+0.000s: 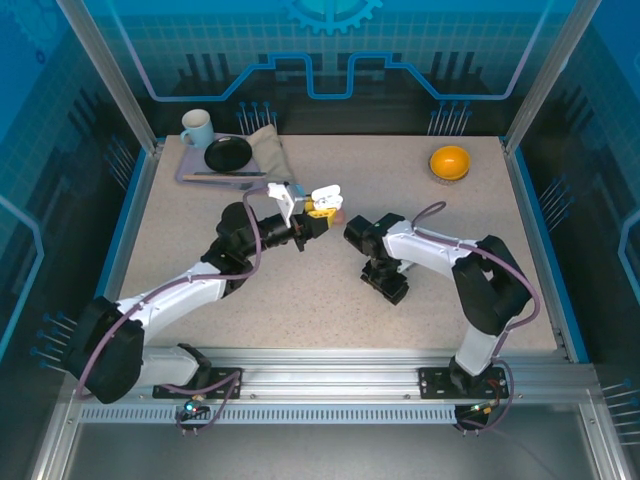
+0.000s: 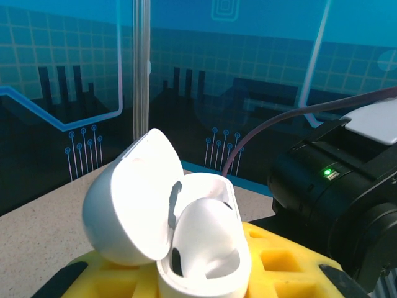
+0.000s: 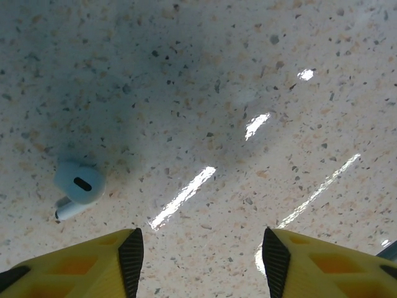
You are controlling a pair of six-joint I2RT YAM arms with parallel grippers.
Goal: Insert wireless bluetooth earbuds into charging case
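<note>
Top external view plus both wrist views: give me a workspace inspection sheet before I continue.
Surface: speckled table, nothing spilled.
Job's things: open white charging case in the left gripper; one white earbud lying on the table.
Clutter: tray with mug, black plate, cloth; orange bowl back right.
Grippers: left gripper shut on the charging case; right gripper open over the table, earbud outside its fingers.
Cables: purple cable along each arm, no snag seen.
Surroundings: blue enclosure panels.

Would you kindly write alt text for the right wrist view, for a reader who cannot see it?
A white earbud lies on the speckled table, left of the gap between the yellow fingers of the open right claw.
</note>
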